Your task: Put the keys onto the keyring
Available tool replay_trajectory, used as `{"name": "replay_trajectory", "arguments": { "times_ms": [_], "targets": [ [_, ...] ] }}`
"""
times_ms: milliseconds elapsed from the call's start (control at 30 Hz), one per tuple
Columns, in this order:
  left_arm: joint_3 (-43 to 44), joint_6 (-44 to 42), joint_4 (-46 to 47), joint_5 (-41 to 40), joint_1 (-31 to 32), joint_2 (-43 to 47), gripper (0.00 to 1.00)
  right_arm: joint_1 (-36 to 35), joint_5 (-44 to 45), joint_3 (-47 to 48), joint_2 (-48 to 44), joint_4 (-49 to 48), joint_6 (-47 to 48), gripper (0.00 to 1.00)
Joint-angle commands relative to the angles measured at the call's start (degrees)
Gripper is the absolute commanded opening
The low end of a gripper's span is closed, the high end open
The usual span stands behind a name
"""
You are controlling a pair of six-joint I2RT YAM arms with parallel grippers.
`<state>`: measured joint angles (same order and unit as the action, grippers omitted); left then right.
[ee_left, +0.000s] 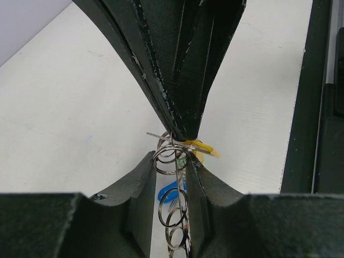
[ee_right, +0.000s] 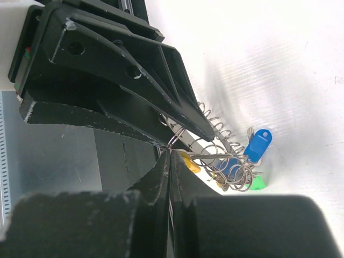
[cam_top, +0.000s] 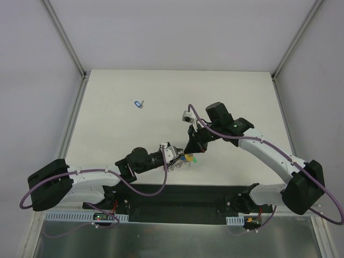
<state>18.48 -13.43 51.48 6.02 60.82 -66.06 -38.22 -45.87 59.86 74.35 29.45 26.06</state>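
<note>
My left gripper (ee_left: 172, 161) is shut on the keyring (ee_left: 174, 210), which stands edge-on between its fingers with silvery wire loops along the rim. My right gripper (ee_right: 171, 155) is shut, its tips pinching thin metal of the yellow-tagged key (ee_right: 191, 161) against the ring's top loops. From the ring (ee_right: 193, 137) hang a blue-tagged key (ee_right: 259, 144) and a green-tagged key (ee_right: 258, 184). In the top view both grippers meet near the table's front middle, left (cam_top: 176, 159) and right (cam_top: 189, 152). Another blue-tagged key (cam_top: 138, 103) lies alone on the table, far left of them.
The white table (cam_top: 242, 97) is bounded by white walls at the back and sides. A black base strip (cam_top: 177, 193) runs along the near edge, just in front of the grippers.
</note>
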Motion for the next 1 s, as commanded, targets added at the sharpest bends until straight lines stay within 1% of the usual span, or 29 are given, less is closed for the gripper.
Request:
{"name": "replay_trajectory", "arguments": {
  "times_ms": [0, 333, 500, 667, 833, 967],
  "targets": [
    [0.2, 2.2, 4.8, 0.9, 0.4, 2.9, 0.0, 0.2, -1.5, 1.6, -2.5, 2.2, 2.1, 0.01],
    [1.7, 4.5, 1.2, 2.0, 0.4, 6.3, 0.0, 0.2, -4.7, 1.9, -3.3, 2.9, 3.9, 0.01],
    [3.0, 6.3, -0.5, 0.8, 0.4, 6.7, 0.0, -0.2, -4.5, 3.2, -3.4, 3.9, 5.5, 0.01],
    [5.0, 8.9, -3.0, -1.4, 0.4, 6.4, 0.0, -2.3, -0.6, 5.2, -3.5, 6.2, 8.1, 0.01],
    [6.2, 11.7, -4.1, -2.3, 0.4, 6.7, 0.0, -4.0, 3.8, 5.4, -3.9, 6.5, 9.1, 0.01],
    [6.7, 12.7, -5.8, -3.0, 0.4, 8.0, 0.0, -4.7, 5.3, 5.5, -3.7, 6.9, 9.7, 0.01]
  ]
}}
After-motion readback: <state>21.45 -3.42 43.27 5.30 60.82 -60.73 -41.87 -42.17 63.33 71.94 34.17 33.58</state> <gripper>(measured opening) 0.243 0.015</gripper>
